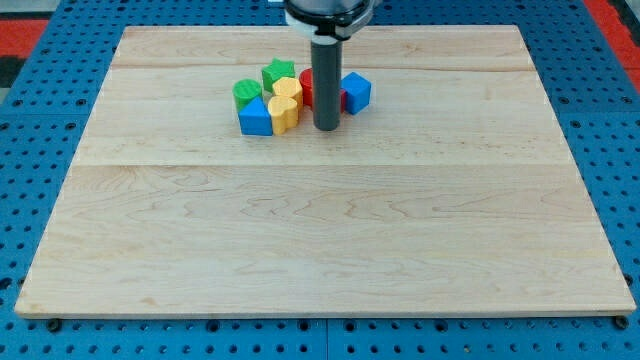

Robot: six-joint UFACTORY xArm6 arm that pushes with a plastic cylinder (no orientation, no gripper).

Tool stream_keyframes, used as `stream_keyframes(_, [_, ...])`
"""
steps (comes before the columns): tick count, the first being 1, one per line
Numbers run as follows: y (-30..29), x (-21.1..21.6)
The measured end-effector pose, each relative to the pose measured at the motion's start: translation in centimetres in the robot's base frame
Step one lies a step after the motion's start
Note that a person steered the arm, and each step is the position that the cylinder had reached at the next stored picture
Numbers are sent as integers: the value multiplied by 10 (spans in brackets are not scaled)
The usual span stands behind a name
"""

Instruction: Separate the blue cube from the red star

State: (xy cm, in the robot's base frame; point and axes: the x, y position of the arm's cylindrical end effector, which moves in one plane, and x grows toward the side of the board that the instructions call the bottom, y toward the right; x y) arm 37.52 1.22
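Only a short part seen: a wide black round collar with a pale shiny rim at the view's top, then a straight dark grey rod, smooth and plain, ending flat at my tip (326,128), with no visible cables, screws or markings.

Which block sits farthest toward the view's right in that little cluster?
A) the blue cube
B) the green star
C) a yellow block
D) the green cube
A: the blue cube is the rightmost block, touching the red star that my tip partly hides.
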Motion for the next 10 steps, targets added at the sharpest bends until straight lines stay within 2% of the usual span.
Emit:
stream_keyframes(3, [27, -64])
stream_keyframes(7, [26, -66])
stream_keyframes(8, [33, -80])
stream_keyframes(9, [49, -87])
stream_keyframes(10, [92, -92])
